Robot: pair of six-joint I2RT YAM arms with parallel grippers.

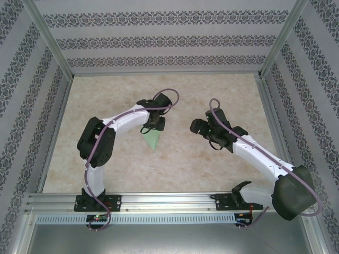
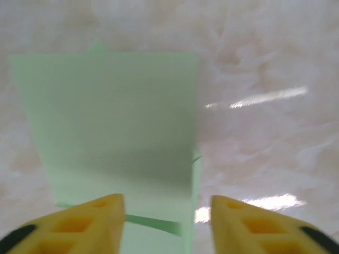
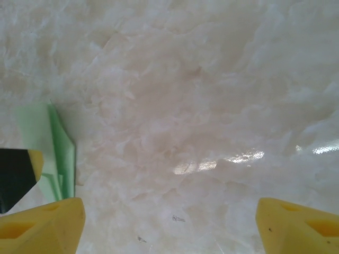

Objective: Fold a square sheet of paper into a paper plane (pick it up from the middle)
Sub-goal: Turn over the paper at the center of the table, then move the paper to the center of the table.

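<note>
Looking down past the left gripper [image 2: 167, 214], I can see the pale green paper plane [image 2: 114, 121] lying flat on the marbled table [image 1: 212, 169], directly beneath that gripper and running out ahead of its yellow fingers [image 2: 90, 219]. The jaws stand partly apart with the near end of the paper between them, and as far as I can tell they are not pinching it. From above, the paper's pointed tip [image 1: 153, 147] pokes out from under the left gripper [image 1: 153, 126] towards the arm bases. The right gripper [image 3: 169, 225] hangs well apart from the left gripper, off to its right, jaws spread wide over bare table with nothing in them; a sliver of green paper [image 3: 55, 151] sits at the edge of its view.

To my eye the paper will be almost weightless, thin and floppy, ready to slide on the smooth top or crumple under a hard squeeze. The doubled layers along the folds look stiffest, so I would take hold there, near the centre line just below the left gripper, with a light pinch, while something presses the free flap down
</note>
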